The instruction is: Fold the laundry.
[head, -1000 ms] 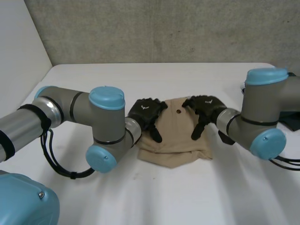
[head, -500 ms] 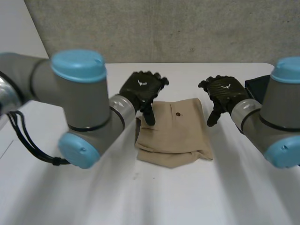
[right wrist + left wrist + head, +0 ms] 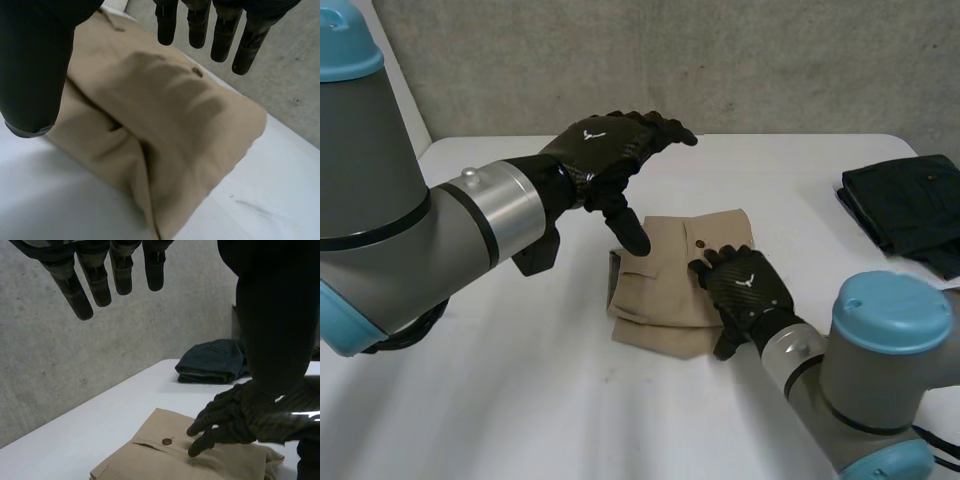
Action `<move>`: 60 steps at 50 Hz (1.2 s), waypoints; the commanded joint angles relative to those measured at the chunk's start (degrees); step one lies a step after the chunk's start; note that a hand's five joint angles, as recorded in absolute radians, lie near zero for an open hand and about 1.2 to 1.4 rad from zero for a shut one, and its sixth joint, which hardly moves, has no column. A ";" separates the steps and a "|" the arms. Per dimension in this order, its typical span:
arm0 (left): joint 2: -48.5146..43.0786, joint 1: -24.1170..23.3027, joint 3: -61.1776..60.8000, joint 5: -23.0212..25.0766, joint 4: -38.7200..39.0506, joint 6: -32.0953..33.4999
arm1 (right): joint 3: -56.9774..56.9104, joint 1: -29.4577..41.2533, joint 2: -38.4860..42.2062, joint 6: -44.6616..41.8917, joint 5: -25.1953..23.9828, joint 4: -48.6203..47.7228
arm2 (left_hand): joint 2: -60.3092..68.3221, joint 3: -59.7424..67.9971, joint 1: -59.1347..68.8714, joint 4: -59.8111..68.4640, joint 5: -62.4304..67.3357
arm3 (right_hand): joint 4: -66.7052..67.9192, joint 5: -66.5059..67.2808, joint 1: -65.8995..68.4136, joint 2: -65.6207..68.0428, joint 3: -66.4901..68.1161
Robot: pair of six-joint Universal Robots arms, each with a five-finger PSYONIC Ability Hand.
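A tan garment (image 3: pixel 660 290) lies folded into a compact rectangle in the middle of the white table (image 3: pixel 520 400), a small dark button (image 3: pixel 700 243) on its top layer. My left hand (image 3: pixel 610 150) is raised above the cloth's far left corner, open, fingers straight, holding nothing. My right hand (image 3: pixel 745 295) is low over the cloth's right near part, open, fingertips close to the button. In the left wrist view my left hand (image 3: pixel 100 280) hangs high above the tan garment (image 3: pixel 150 460), with the right hand (image 3: pixel 235 420) on it. The right wrist view has my right hand (image 3: pixel 210 25) spread over the tan garment (image 3: pixel 165 125).
A dark folded garment (image 3: pixel 905 210) lies at the table's right edge, also in the left wrist view as a dark folded garment (image 3: pixel 212 362). A grey wall runs behind the table. Bare table surrounds the tan cloth on the left and near sides.
My left hand has lifted up off the cloth's left side. My right hand swung from beyond the cloth's right edge back over its right near part. The cloth lies as before.
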 commanded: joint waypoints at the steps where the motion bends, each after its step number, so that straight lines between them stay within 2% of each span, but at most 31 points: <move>1: -0.26 -0.11 -0.33 -0.24 0.19 0.11 | -1.38 0.01 4.37 -0.31 -0.10 -4.52 | 0.06 -0.39 -0.28 0.02 -0.41 | -3.52 -3.90 0.62 -2.70 -0.92; 18: -0.26 -0.11 -1.03 -0.16 0.28 -0.24 | -7.44 0.01 10.96 -2.86 -0.10 -6.02 | -0.44 -0.89 -0.78 -0.49 -0.92 | 4.13 3.75 8.27 4.95 6.73; 27: -0.26 -0.11 -1.12 -0.16 0.28 -0.33 | -10.60 0.01 12.45 -4.27 -0.01 -6.81 | -0.44 -0.89 -0.78 -0.49 -0.92 | 12.70 12.33 16.85 13.52 15.31; 43: -0.26 -0.11 -1.12 -0.07 0.28 -0.50 | -18.43 0.01 17.02 -4.26 0.08 -5.94 | -0.61 -1.06 -0.95 -0.65 -1.08 | 14.05 13.68 18.19 14.87 16.66; 44: -0.26 -0.11 -1.20 -0.07 0.28 -0.50 | -18.69 0.01 17.29 -4.35 0.08 -5.85 | -0.44 -0.90 -0.78 -0.49 -0.92 | 15.39 15.01 19.53 16.21 17.99; 47: -0.26 -0.11 -1.12 -0.07 0.37 -0.50 | -20.18 0.01 18.34 -4.97 -0.01 -5.32 | -0.44 -0.89 -0.78 -0.49 -0.92 | 33.51 33.14 37.65 34.33 36.11; 48: -0.26 -0.03 -1.20 -0.07 0.28 -0.50 | -20.97 0.01 18.95 -5.14 -0.19 -4.71 | -0.44 -0.89 -0.78 -0.49 -0.92 | 46.22 45.85 50.37 47.04 48.83; 51: -0.26 -0.02 -1.20 -0.07 0.28 -0.50 | -22.29 0.01 19.57 -5.14 -0.36 -3.22 | -0.61 -1.06 -0.95 -0.65 -1.08 | 66.40 66.03 70.55 67.22 69.01; 60: -0.26 -0.11 -1.20 -0.16 0.28 -0.59 | -26.25 -2.10 16.50 -5.67 -1.24 6.80 | -0.44 -0.89 -0.78 -0.49 -0.92 | 66.48 66.10 70.62 67.30 69.08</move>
